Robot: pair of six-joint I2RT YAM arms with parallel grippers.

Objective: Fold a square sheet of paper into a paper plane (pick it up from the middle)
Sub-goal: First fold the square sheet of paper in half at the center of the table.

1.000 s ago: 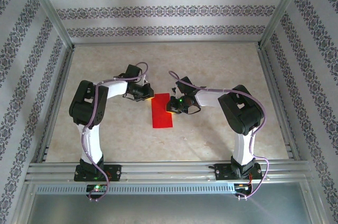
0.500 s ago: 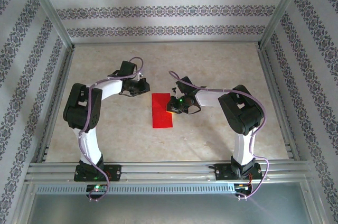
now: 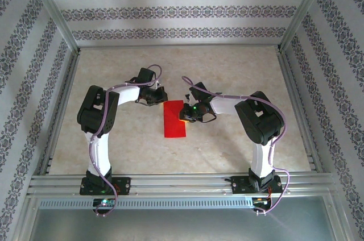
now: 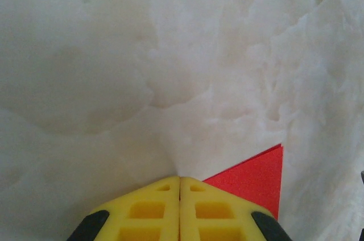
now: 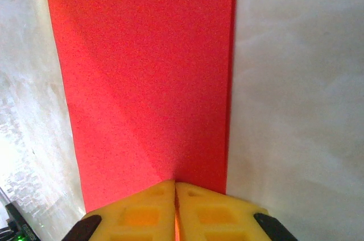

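Observation:
The square sheet of paper (image 3: 175, 120) lies flat on the table, folded into a narrow bright red rectangle. In the left wrist view one corner of the sheet (image 4: 256, 181) pokes out beside my left gripper (image 4: 180, 178), whose yellow jaws are pressed together with nothing between them. From above, the left gripper (image 3: 160, 100) sits at the sheet's far left corner. My right gripper (image 3: 183, 117) rests on the sheet's right edge about halfway along. Its jaws are slightly open, tips (image 5: 174, 183) down on the red sheet (image 5: 142, 82), which runs away flat ahead.
The pale marbled table (image 3: 227, 70) stretches open all around the sheet. Aluminium frame rails (image 3: 182, 181) run along the near edge and both sides. Patterned walls enclose the back and sides.
The left gripper pulled away from the sheet toward the back left, then came back to the sheet's far left corner. The right arm and the sheet stayed still.

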